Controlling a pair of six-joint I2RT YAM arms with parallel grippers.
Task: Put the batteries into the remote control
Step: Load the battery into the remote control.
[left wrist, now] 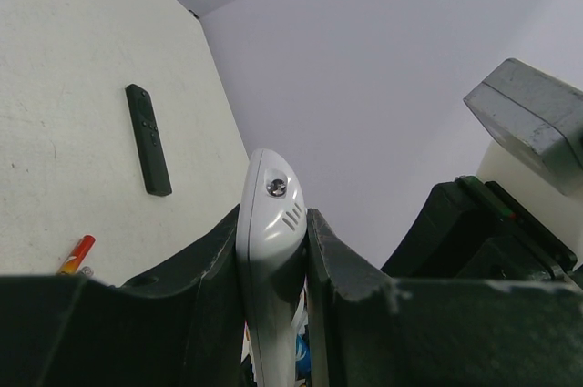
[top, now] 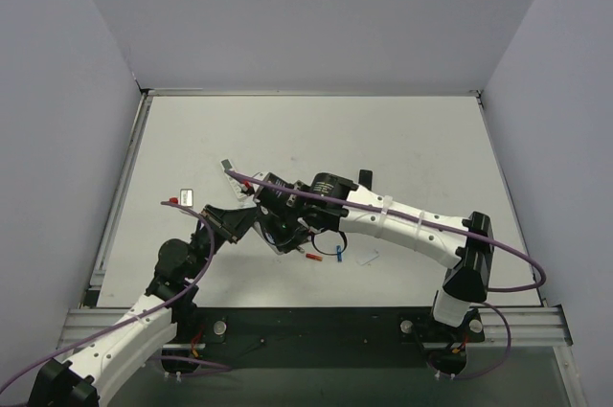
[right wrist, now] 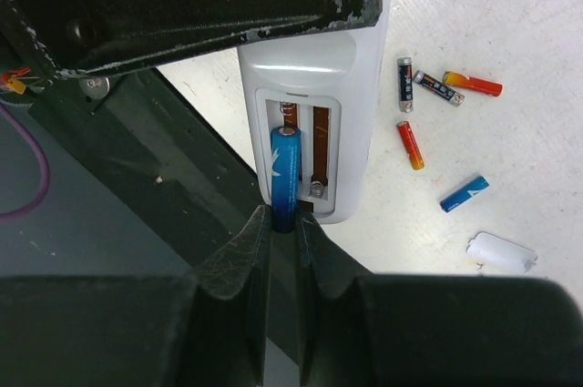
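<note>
My left gripper (left wrist: 273,219) is shut on the white remote control (left wrist: 271,214), clamping its sides and holding it above the table. In the right wrist view the remote's back (right wrist: 355,123) faces the camera with its battery recess uncovered. One blue battery (right wrist: 285,173) lies in the left slot, its lower end sticking out past the recess edge. My right gripper (right wrist: 285,225) is shut on that end. The right slot shows only its spring and contact. The second blue battery (right wrist: 465,194) lies loose on the table.
Red cells (right wrist: 410,145) (right wrist: 472,84) and dark grey cells (right wrist: 404,84) lie by the loose blue one, with the white battery cover (right wrist: 502,251) near them. A black remote (left wrist: 148,138) lies further back. Another white remote (top: 185,198) sits at the left.
</note>
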